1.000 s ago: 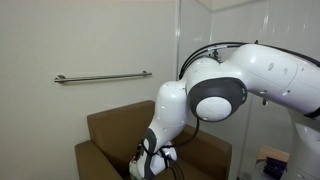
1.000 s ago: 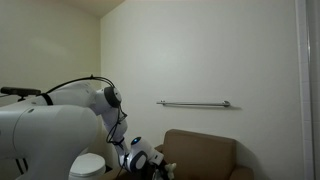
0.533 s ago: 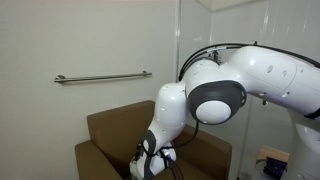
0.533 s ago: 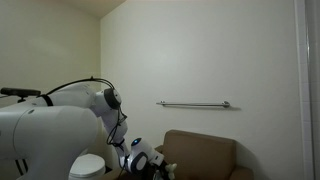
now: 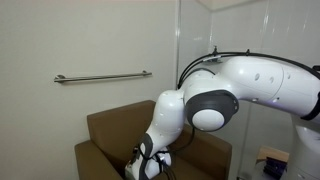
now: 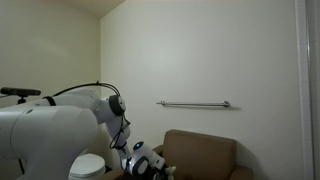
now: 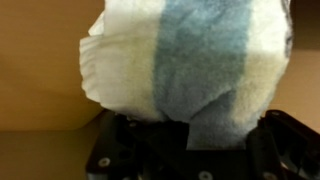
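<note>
We see one gripper, and its jaws are closed on one cloth, a white, crumpled piece with one broad blue-grey stripe running down its middle. In the wrist view the cloth bunches straight out of the gripper's black body and fills most of the picture ahead of it. The fingertips are hidden under the fabric. Beyond the cloth, farther out from the gripper, we make out only a flat brown surface. In both exterior views the gripper hangs low at the bottom edge, and we cannot make out the cloth there. One brown armchair stands just behind the gripper, its backrest rising above it. Well above the gripper, one metal rail is fixed level on the pale wall. We count one white arm, bending down to the gripper.
</note>
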{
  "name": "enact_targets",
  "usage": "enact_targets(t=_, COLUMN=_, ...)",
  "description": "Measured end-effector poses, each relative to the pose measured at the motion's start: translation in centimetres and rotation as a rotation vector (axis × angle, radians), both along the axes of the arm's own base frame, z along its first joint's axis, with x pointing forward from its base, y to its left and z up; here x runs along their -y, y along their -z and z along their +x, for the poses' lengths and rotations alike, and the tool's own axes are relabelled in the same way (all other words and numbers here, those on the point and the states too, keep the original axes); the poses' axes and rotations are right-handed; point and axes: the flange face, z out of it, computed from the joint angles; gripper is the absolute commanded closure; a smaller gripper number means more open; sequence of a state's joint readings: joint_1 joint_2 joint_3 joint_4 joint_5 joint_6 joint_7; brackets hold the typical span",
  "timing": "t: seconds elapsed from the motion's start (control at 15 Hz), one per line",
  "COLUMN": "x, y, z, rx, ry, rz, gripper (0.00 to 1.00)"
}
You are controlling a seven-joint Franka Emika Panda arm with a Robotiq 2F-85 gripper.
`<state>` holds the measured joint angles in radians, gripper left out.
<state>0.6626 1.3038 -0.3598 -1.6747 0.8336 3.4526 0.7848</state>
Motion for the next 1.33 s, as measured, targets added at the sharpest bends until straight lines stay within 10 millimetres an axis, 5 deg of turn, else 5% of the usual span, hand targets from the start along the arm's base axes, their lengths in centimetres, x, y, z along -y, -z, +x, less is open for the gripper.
enact_targets(t=0.2, x=-0.3, y=0.2, z=-0.1, rx=-0.008, ry=-0.003, rz=0.003, gripper=0.95)
enact_targets(t=0.4, x=0.8, y=2.7, z=1.0, rx=-0.136, ry=0.007, rz=0.051, gripper=0.95)
enact_targets(t=0.67, x=6.3, y=7.7, z=3.7, rx=-0.313, ry=0.055, rz=0.171, gripper=0.94)
enact_targets(t=0.93, x=10.9, y=11.4, z=3.4, rx=-0.442, ry=0.085, rz=0.256, gripper=0.95)
enact_targets(t=1.33, x=10.0, y=12.8, z=2.1, rx=-0.538, ry=0.135, rz=0.28, gripper=0.95)
